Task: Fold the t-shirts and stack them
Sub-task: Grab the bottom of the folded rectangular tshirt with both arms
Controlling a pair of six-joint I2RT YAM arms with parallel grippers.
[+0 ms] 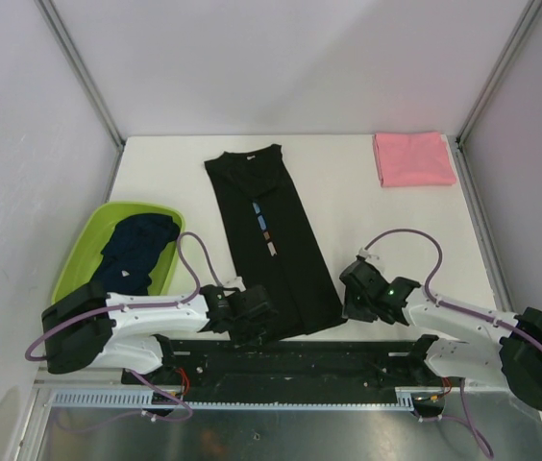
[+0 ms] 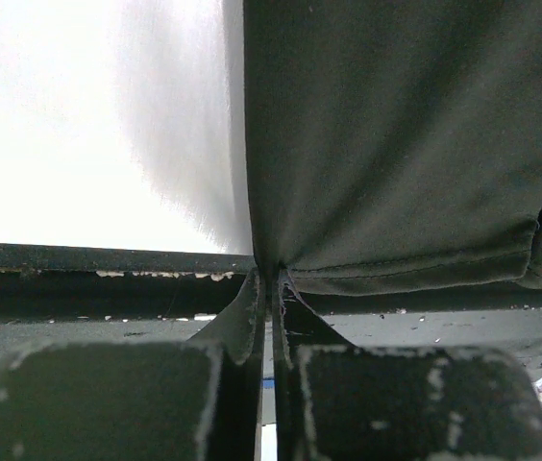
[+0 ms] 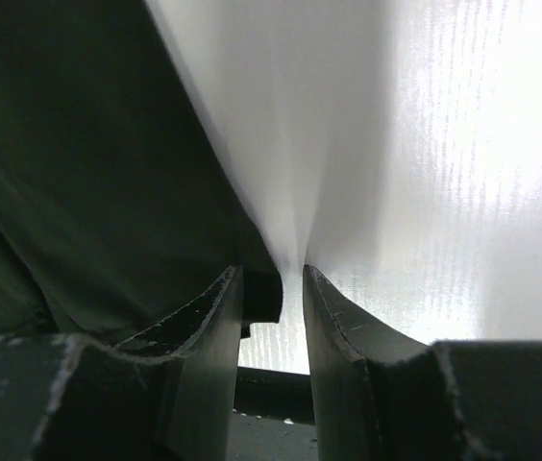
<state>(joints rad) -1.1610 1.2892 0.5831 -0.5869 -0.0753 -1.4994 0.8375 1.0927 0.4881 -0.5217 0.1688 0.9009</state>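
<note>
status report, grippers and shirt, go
Left gripper jaws shut on black t-shirt, near hem corner. Right gripper jaws open at other corner. Folded pink t-shirt far right, apart.

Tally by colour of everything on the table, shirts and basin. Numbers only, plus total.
black t-shirt: 1
pink t-shirt: 1
navy cloth heap: 1 (how many shirts it holds cannot be told)
lime-green basin: 1
Total: 4, counting the heap as one

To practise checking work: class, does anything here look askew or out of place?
Yes. The black t-shirt, folded into a long strip, lies slanted across the table, its near hem reaching the edge; the folded pink t-shirt sits nearly square.
</note>
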